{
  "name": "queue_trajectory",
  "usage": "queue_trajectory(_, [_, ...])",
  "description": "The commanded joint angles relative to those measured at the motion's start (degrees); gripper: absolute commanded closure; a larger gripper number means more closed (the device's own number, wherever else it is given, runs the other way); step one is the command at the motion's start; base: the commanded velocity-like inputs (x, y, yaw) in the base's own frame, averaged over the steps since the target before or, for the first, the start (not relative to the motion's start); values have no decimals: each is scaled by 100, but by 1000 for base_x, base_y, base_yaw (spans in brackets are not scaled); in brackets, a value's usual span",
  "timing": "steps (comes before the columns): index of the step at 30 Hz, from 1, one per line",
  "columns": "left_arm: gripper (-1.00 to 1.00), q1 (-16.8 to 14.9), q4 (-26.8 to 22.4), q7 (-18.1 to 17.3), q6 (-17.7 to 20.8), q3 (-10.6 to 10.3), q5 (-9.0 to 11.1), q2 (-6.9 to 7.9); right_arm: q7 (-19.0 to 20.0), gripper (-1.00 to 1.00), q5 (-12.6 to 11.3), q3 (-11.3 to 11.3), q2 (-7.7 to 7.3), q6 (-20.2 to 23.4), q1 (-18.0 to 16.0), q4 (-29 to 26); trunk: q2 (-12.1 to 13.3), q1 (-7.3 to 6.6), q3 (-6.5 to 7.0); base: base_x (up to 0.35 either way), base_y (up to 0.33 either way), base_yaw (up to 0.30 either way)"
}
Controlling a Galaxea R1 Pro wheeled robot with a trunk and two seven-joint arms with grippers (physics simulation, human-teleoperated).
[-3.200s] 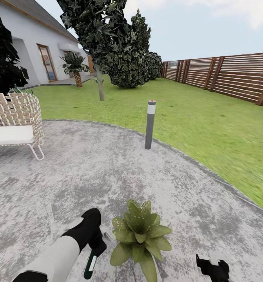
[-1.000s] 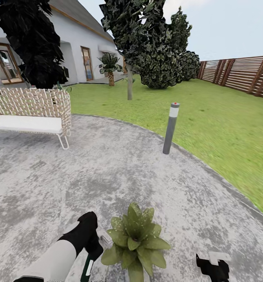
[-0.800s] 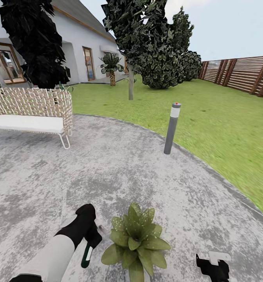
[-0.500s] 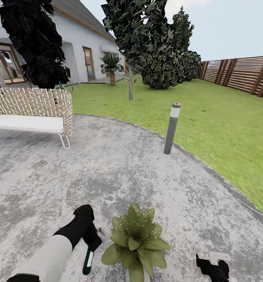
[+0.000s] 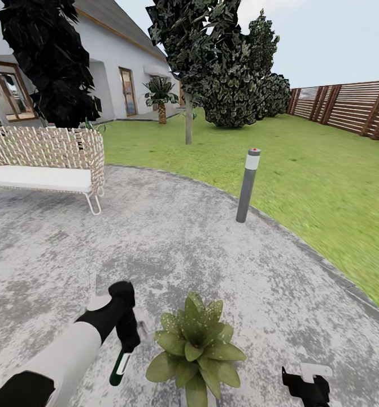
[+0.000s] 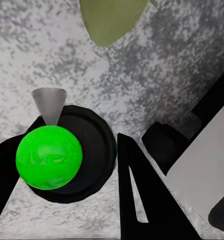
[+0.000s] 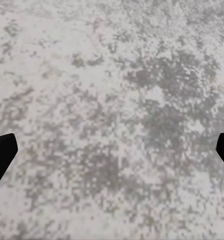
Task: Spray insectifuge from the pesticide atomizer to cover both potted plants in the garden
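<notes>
Setting: grey stone patio [image 5: 223, 249], lawn [image 5: 302, 169] beyond.
Left gripper [image 5: 126, 339]: clamped on the pesticide atomizer [image 5: 119, 366], held just left of the potted plant [image 5: 196, 350].
Right gripper [image 5: 308, 390]: fingers spread wide, nothing held.
Pot: hidden under leaves.

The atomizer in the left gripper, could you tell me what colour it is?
Dark green with a white label band, best seen in the head view.

Head view: high, facing forward and down across the patio [image 5: 172, 243] toward lawn [image 5: 302, 175], fence [image 5: 347, 107] and house [image 5: 104, 68].
Left wrist view: close, looking down along the atomizer [image 6: 49, 157] at paving, a plant [image 5: 195, 345] leaf at its edge.
Right wrist view: close above bare paving.
Shared: patio [image 7: 112, 115] stone in all three.
</notes>
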Motion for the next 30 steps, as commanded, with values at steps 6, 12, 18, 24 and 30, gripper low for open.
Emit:
queue_trajectory(6, [100, 132, 110, -38, -422, -53, -27, 87, -24, -100, 61, -28, 13, -16, -2, 19, -2, -1, -5, 0, 0, 0])
queue_trajectory(12, [100, 139, 63, -6, -409, -15, -36, -153, -24, -100, 61, -28, 14, -13, -4, 19, -2, -1, -5, 0, 0, 0])
queue_trajectory(18, [100, 151, 495, 964, -343, 8, 32, -177, -24, -100, 61, -28, 23, -13, -8, 19, -2, -1, -5, 0, 0, 0])
queue_trajectory(24, [100, 178, 719, 1056, -342, 215, 58, -162, -23, -100, 61, -28, 19, -12, -4, 19, -2, -1, -5, 0, 0, 0])
queue_trajectory(30, [100, 166, 625, 1491, -328, 360, 75, -284, -23, -100, 61, -28, 23, -11, -3, 19, -2, -1, -5, 0, 0, 0])
